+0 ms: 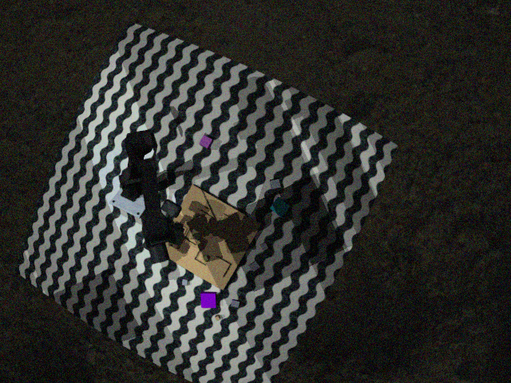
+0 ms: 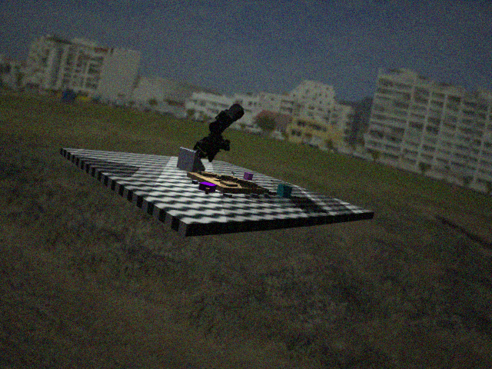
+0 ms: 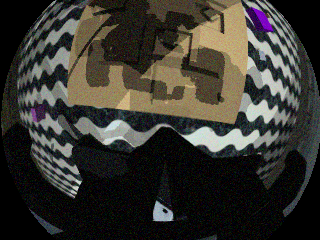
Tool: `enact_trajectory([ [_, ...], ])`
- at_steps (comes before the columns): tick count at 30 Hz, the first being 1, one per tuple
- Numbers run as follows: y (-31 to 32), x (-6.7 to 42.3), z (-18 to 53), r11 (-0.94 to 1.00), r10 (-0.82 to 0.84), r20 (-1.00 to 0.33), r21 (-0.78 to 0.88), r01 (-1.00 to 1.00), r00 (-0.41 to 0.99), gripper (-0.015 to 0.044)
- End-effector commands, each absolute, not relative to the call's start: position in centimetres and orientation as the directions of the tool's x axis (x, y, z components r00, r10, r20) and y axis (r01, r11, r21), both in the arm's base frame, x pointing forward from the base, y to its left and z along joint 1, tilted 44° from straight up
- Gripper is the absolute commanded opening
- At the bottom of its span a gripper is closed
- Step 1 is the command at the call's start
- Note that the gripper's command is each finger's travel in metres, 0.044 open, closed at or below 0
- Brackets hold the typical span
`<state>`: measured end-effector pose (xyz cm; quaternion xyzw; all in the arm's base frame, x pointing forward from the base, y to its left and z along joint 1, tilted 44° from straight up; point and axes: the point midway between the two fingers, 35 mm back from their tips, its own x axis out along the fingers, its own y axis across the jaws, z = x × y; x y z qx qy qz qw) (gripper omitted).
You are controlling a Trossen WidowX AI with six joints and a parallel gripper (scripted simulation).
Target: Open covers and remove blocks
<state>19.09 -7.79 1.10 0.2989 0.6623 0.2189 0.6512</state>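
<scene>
The tan puzzle board [image 1: 193, 258] [image 2: 222, 185] [image 3: 107, 96] lies on the wavy-patterned table, with tan covers [image 1: 214, 228] [image 3: 127, 27] and dark arm shadows across its top. I cannot tell what is in its wells. A purple block [image 1: 208, 300] [image 2: 207, 185] [image 3: 260, 19] rests on the table off one board corner. A magenta block [image 1: 205, 141] [image 2: 248, 175] [image 3: 38, 114] lies off the opposite side. A teal block [image 1: 279, 206] [image 2: 284, 190] sits off the far edge. My gripper [image 1: 159, 249] [image 3: 164, 131] is shut and empty, raised over the board's base-side edge.
The arm's grey base plate [image 1: 125, 203] [image 2: 186, 159] stands beside the board. Small grey bits [image 1: 275, 183] [image 1: 235, 303] lie scattered on the table [image 1: 288, 124] around the board. Dark ground surrounds the table.
</scene>
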Motion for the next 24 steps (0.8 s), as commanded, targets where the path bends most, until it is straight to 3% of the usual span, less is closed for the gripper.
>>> enact_trajectory([
  [1,-7.64,18.85,1.04,0.723,0.684,-0.730,0.680,0.121,0.020,0.0000],
  [24,-7.42,18.89,0.78,0.723,0.683,-0.730,0.680,0.121,0.020,0.0000],
])
